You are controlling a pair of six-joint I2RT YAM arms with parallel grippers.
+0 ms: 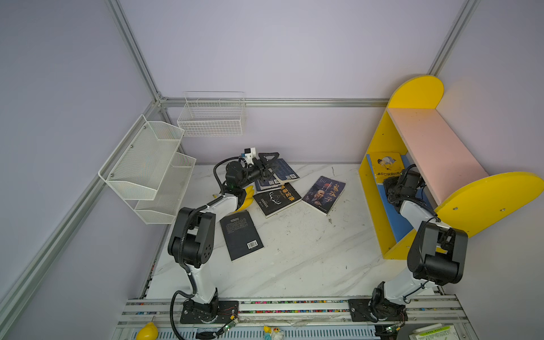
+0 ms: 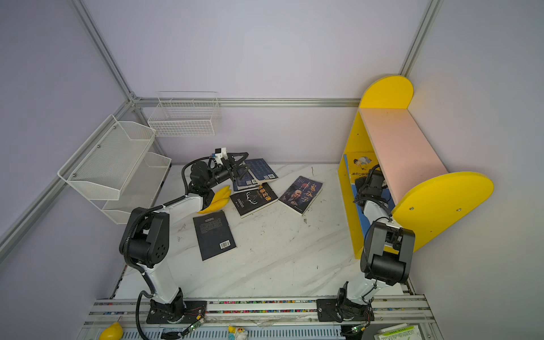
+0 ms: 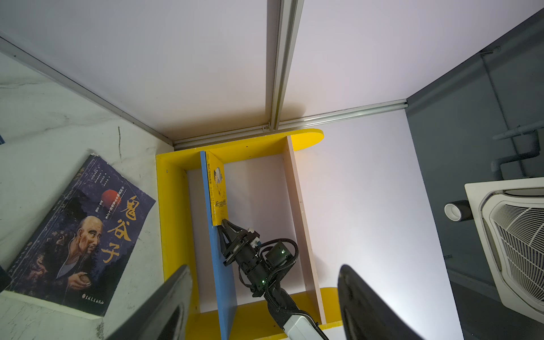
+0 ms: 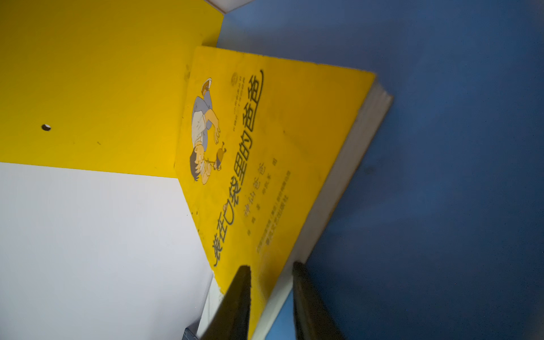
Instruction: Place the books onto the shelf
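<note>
Right tool [image 4: 272, 269] clenched on yellow book [image 4: 279, 141] corner, book flat against shelf [image 4: 88, 88] end panel; left tool [image 1: 271, 164] released, over navy books [image 1: 287, 172]. Open bench [image 1: 309, 265] before shelf.

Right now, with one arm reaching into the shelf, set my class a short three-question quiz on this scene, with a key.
1. True or false: a book lies on the pink upper board.
2. How many books lie on the table?
3. The right gripper is closed on: A the bananas, B the yellow book, C nothing.
Key: 1 false; 2 five; 3 B.
</note>
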